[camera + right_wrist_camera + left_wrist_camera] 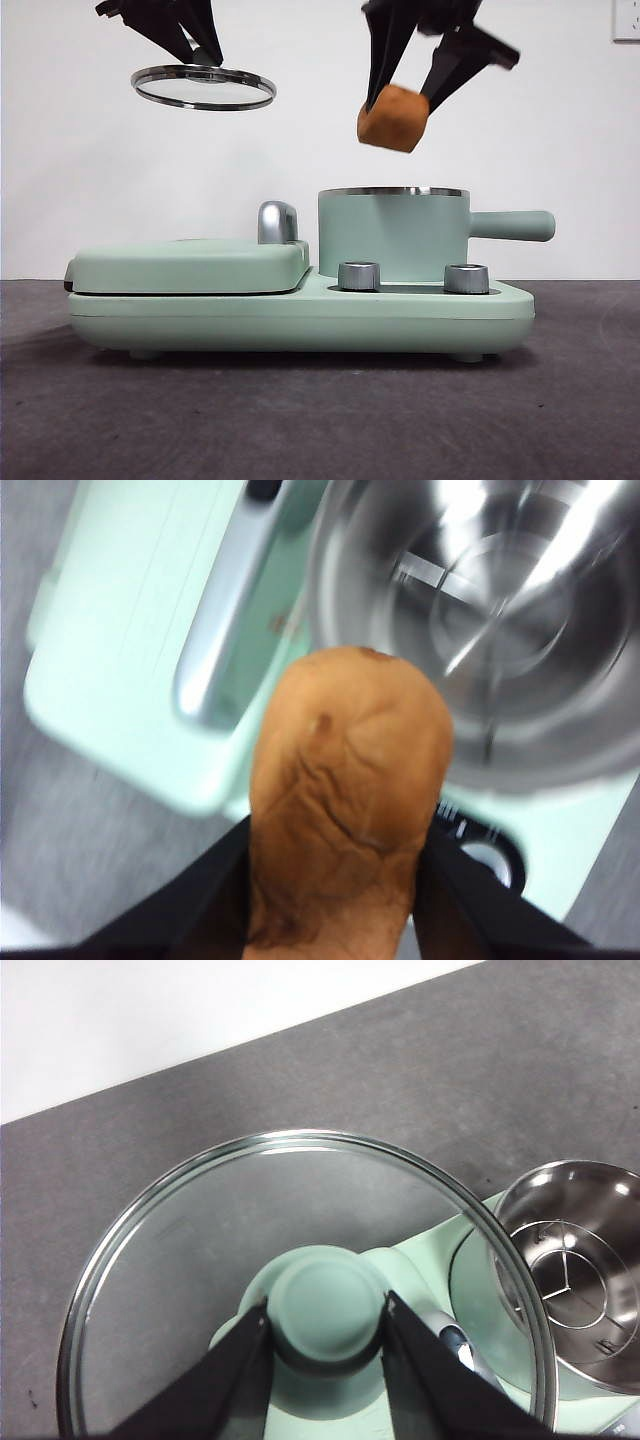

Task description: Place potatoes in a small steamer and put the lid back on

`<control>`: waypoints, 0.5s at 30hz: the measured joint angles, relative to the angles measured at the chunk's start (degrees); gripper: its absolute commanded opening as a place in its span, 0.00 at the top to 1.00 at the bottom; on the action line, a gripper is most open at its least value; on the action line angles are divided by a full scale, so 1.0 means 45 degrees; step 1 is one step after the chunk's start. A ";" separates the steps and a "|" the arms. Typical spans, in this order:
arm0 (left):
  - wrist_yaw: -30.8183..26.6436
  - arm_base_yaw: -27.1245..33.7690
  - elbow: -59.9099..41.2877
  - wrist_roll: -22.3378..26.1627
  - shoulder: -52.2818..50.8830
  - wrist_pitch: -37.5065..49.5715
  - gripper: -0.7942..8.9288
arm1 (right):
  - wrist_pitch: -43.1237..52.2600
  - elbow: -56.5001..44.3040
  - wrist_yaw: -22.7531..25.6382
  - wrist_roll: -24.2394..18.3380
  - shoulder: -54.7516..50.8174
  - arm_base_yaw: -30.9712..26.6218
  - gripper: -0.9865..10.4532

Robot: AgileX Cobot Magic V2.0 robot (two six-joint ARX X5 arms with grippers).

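Observation:
The mint-green small steamer (392, 232) stands open on the right of the cooker base, its handle pointing right. Its steel inside with a wire rack shows in the left wrist view (575, 1275) and the right wrist view (490, 610). My right gripper (405, 100) is shut on the orange-brown potato (393, 117), a little above the steamer's rim; the potato fills the right wrist view (345, 800). My left gripper (205, 55) is shut on the knob (325, 1305) of the glass lid (203, 87), held level in the air above the griddle, left of the steamer.
The flat mint-green griddle cover (190, 265) with a steel handle (277, 221) lies left of the steamer on the cooker base (300, 318). Two steel dials (359, 276) sit at the front. The base stands on a dark grey table (320, 420).

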 measured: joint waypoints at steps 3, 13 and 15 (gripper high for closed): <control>0.0005 -0.0053 0.0000 0.0000 0.0000 0.0005 0.90 | -0.0015 0.1171 0.0000 -0.0097 0.1073 -0.0369 0.84; 0.0010 -0.0058 0.0000 0.0000 0.0000 0.0015 0.90 | -0.0092 0.2851 0.0039 -0.0471 0.3619 -0.0937 0.81; 0.0010 -0.0058 0.0000 0.0000 0.0000 0.0039 0.90 | -0.0146 0.2846 0.0131 -0.0612 0.3818 -0.0933 0.81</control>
